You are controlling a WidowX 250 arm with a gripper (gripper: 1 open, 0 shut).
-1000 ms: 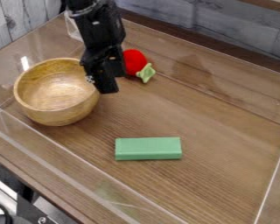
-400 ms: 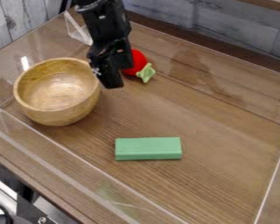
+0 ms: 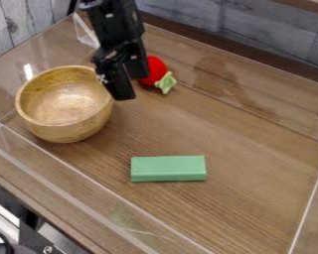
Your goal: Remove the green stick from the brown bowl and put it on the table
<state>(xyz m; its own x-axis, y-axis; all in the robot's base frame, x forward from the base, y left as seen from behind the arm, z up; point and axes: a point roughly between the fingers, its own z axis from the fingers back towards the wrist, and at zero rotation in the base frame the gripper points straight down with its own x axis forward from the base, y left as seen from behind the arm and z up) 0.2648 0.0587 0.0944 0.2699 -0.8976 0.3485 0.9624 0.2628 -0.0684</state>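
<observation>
The green stick (image 3: 169,168) lies flat on the table (image 3: 241,119), near the front and well right of the bowl. The brown bowl (image 3: 67,102) stands at the left with nothing inside it. My gripper (image 3: 120,87) hangs beside the bowl's right rim, black fingers pointing down. It is open and holds nothing. It stands a good distance behind and to the left of the stick.
A red ball (image 3: 154,70) with a small green tag (image 3: 166,83) sits just right of the gripper, partly hidden by it. Low clear acrylic walls (image 3: 69,198) edge the tabletop on all sides.
The gripper has drifted slightly up and to the right beside the bowl rim. The stick and bowl have not moved.
</observation>
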